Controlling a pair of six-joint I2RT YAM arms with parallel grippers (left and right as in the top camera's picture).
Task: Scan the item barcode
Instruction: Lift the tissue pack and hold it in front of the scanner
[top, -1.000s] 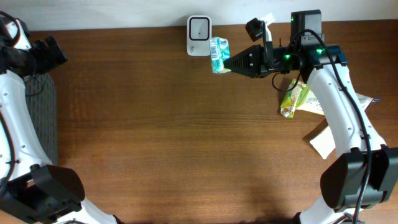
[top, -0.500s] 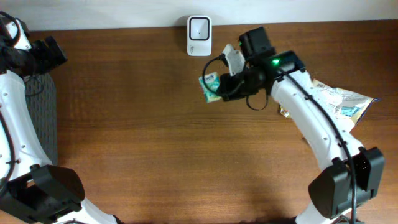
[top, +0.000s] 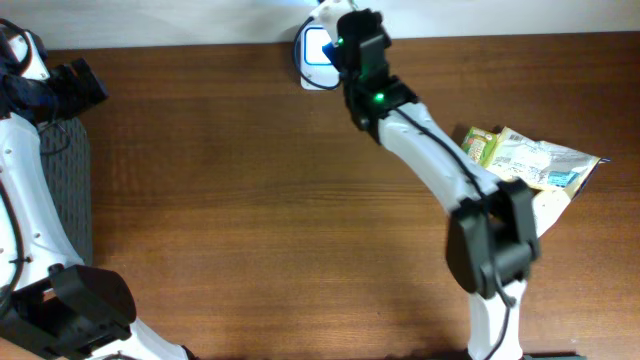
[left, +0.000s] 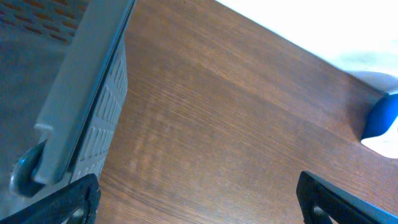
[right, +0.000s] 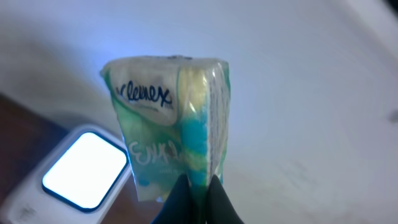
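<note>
Right hand (right: 198, 186) clenched on pack (right: 171, 124), holding it close over lit scanner (right: 84, 171). Pickup done, pack presented; scan unconfirmed, put-down left. Left hand (left: 199, 199) released, far from scanner.

Grey crate (left: 87, 106) at L, wood table (left: 230, 124) ctr — hand (left: 199, 200) spread wide.

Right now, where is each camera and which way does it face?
Overhead: above the table, looking down; left arm and right arm show, the right over the scanner.
Left wrist: low, facing the basket; open left gripper tips in bottom corners.
Right wrist: faces the Kleenex pack pinched in the right gripper, lit scanner below-left.
Shared: overhead and right wrist both show the scanner.
</note>
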